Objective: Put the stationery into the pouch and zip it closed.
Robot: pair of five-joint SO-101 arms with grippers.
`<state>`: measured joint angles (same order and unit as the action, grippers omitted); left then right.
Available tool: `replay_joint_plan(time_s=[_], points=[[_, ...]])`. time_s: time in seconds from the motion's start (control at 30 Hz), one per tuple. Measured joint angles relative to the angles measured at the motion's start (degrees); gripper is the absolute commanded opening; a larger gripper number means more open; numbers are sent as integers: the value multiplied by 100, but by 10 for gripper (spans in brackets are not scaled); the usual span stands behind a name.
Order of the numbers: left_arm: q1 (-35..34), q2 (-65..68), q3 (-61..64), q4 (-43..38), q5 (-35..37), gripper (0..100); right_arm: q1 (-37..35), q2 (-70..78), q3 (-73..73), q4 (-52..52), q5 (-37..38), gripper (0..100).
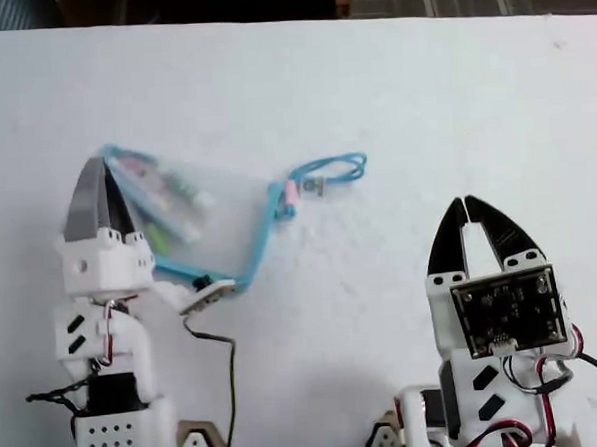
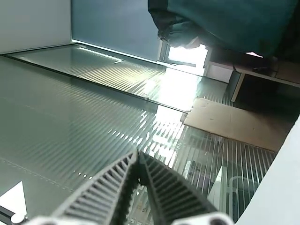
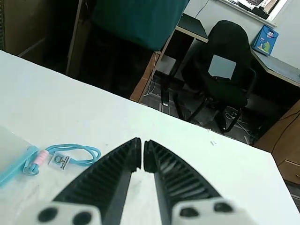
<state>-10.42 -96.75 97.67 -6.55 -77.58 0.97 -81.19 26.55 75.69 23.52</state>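
A clear pouch [image 1: 218,213] with blue trim lies on the white table [image 1: 392,88], with pens and other stationery [image 1: 162,199] inside its left part. A blue lanyard [image 1: 331,169] with a small tag trails from its right corner. My left gripper [image 1: 103,164] is over the pouch's left corner and angled upward. In the left wrist view its fingers [image 2: 159,180] are shut with nothing seen between them. My right gripper [image 1: 467,203] rests shut on the right side, apart from the pouch. The right wrist view shows the lanyard [image 3: 70,157] and the pouch's corner [image 3: 9,154] beyond that gripper [image 3: 142,147].
A black cable [image 1: 225,357] runs down from the left arm near the table's front. The table's far edge [image 1: 288,20] meets a dark room. An office chair [image 3: 225,70] and desks stand beyond the table.
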Motion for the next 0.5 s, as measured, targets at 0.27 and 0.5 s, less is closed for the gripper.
replay_joint_plan(time_s=[0.27,0.5], points=[[-18,0,0,0,2514,25,0,-26,26,0,0,23],[-18,0,0,545,4097,25,0,-35,132,0,0,23]])
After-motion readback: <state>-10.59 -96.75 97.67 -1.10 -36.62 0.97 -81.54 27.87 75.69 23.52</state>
